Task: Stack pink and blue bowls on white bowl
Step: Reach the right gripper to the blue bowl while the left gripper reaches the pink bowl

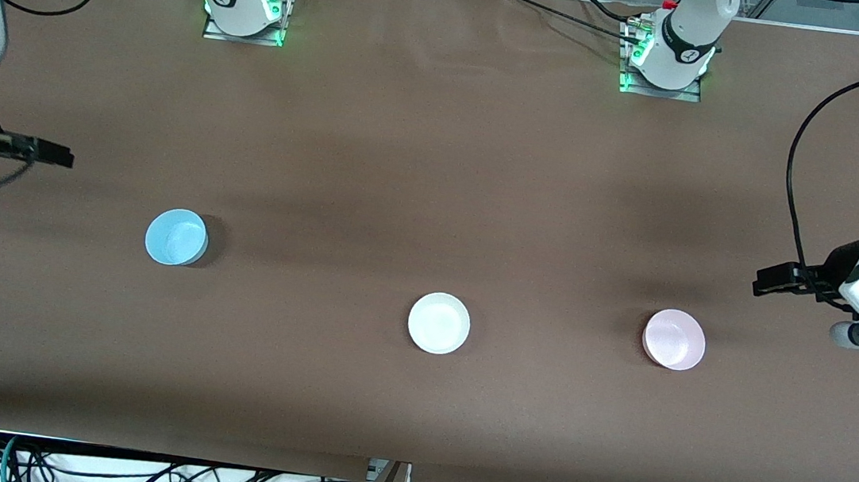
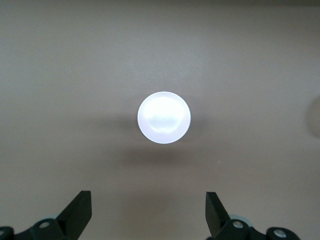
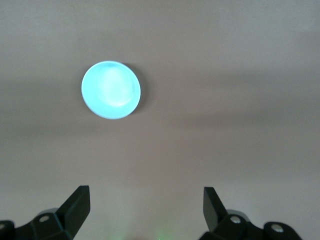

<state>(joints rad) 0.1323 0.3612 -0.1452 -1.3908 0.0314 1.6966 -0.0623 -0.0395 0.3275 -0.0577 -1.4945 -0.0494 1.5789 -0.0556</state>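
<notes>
The light blue bowl (image 1: 176, 237) sits on the brown table toward the right arm's end. The white bowl (image 1: 438, 323) sits mid-table, a little nearer the front camera. The pale pink bowl (image 1: 674, 339) sits toward the left arm's end. All three stand apart and upright. My right gripper (image 1: 59, 154) is open and empty, in the air off the blue bowl's outer side; its wrist view (image 3: 146, 194) shows the blue bowl (image 3: 111, 90) ahead. My left gripper (image 1: 764, 282) is open and empty, in the air beside the pink bowl; its wrist view (image 2: 148, 197) shows the pink bowl (image 2: 164, 117) ahead.
The arm bases (image 1: 245, 2) (image 1: 666, 54) stand along the table's back edge. A black cable (image 1: 800, 168) loops over the table at the left arm's end. The table's front edge (image 1: 215, 454) has loose cables below it.
</notes>
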